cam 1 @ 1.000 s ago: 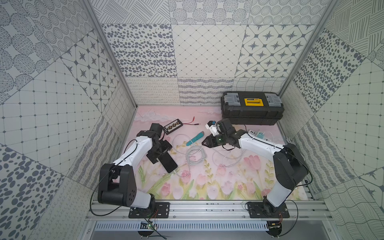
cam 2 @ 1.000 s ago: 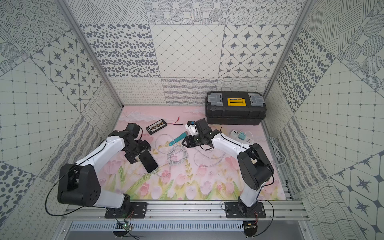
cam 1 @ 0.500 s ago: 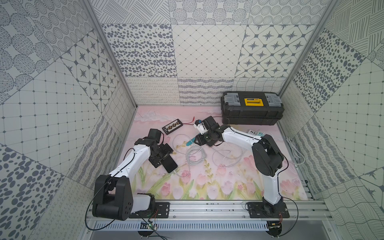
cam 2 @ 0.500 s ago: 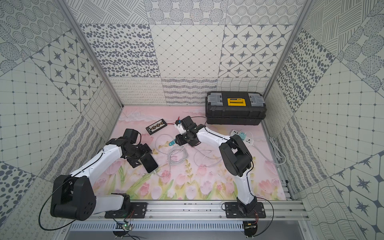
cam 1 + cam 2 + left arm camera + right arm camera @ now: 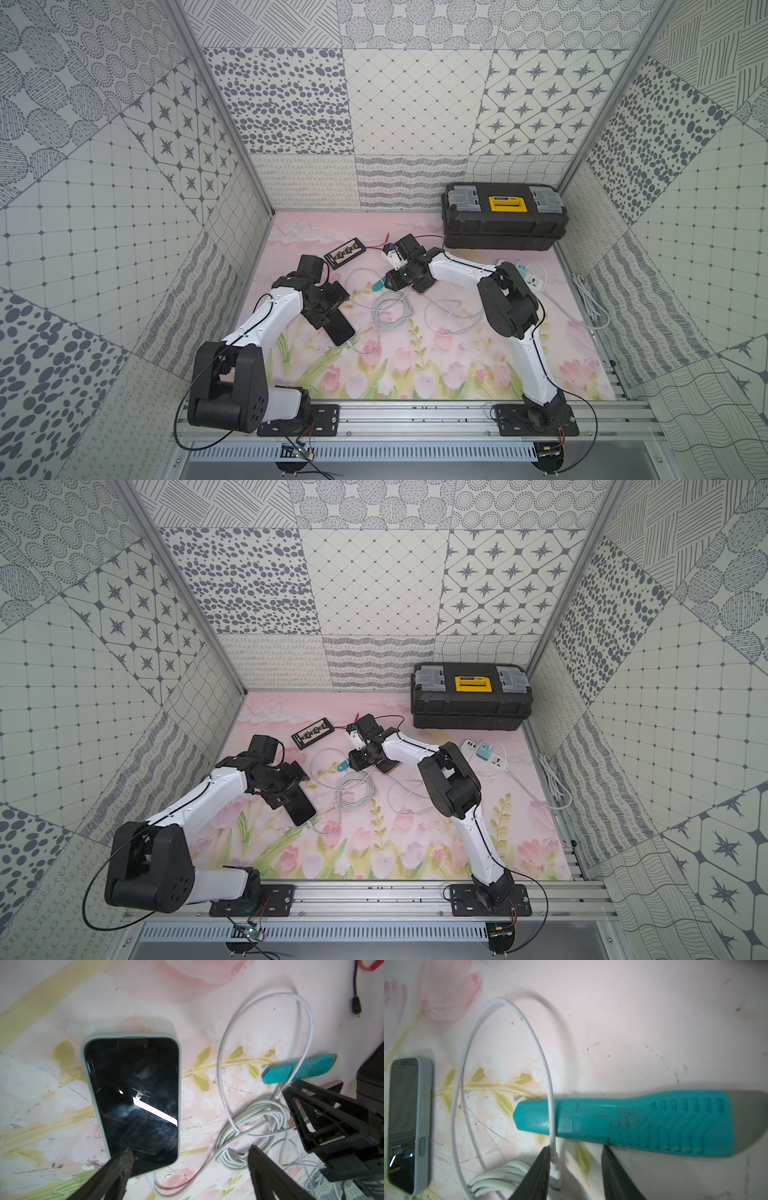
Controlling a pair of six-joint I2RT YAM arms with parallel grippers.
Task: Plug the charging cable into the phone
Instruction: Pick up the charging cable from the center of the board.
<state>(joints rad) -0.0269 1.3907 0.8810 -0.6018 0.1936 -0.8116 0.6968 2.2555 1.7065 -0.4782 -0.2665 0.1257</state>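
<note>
A lab robot test booth: patterned panel walls box in a flower-printed surface, and a left arm and right arm are bolted to an aluminium rail at its near edge.

We see the left end effector hovering low, the dark phone poking out from under it on the desk. Just beside the right end effector lies a teal tool, with coiled white cable close by.
</note>
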